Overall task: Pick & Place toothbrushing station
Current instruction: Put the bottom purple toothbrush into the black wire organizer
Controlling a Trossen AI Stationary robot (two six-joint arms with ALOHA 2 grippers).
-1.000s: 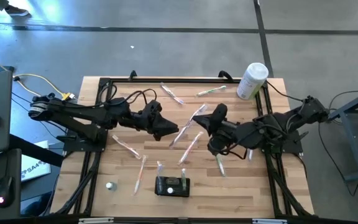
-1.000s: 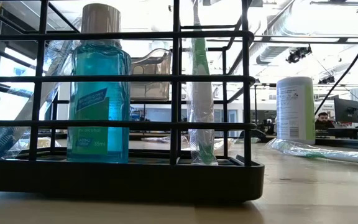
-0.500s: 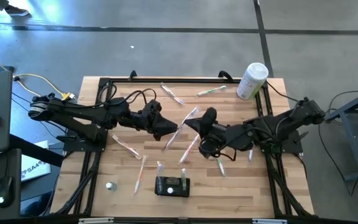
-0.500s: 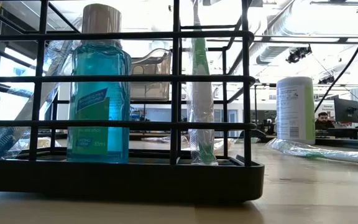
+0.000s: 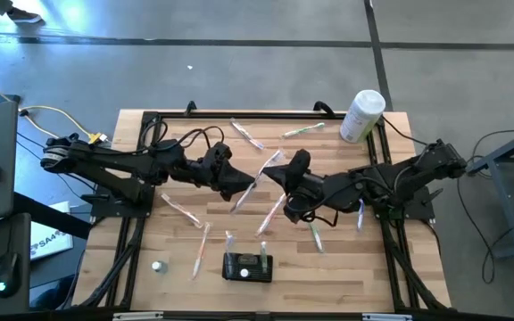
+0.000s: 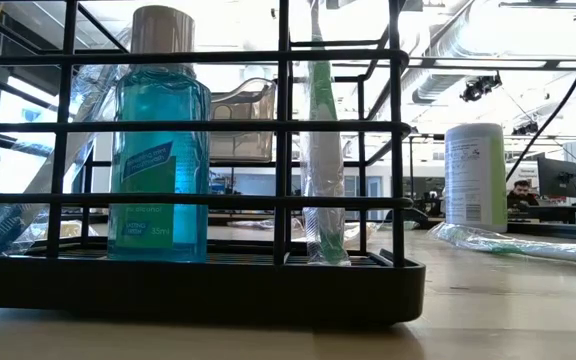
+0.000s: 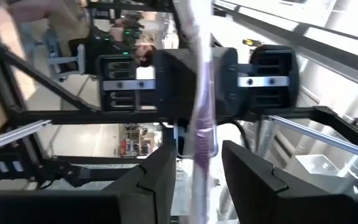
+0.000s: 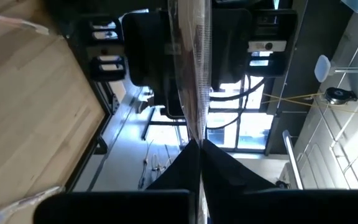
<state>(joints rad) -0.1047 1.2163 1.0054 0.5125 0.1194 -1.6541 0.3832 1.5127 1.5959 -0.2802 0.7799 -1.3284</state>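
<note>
At mid-table, both grippers are at one wrapped toothbrush (image 5: 255,178): right gripper (image 5: 286,178) clamped, left gripper (image 5: 239,185) parted around it.

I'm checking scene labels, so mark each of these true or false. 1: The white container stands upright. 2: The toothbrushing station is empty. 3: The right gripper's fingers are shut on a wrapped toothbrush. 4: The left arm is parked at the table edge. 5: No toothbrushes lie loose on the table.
1. True: the white container stands upright.
2. False: the toothbrushing station holds a blue mouthwash bottle and a green toothbrush.
3. True: the right gripper is shut on the wrapped toothbrush.
4. False: the left gripper is mid-table, its fingers open on either side of that toothbrush.
5. False: several loose toothbrushes lie scattered on the table.
</note>
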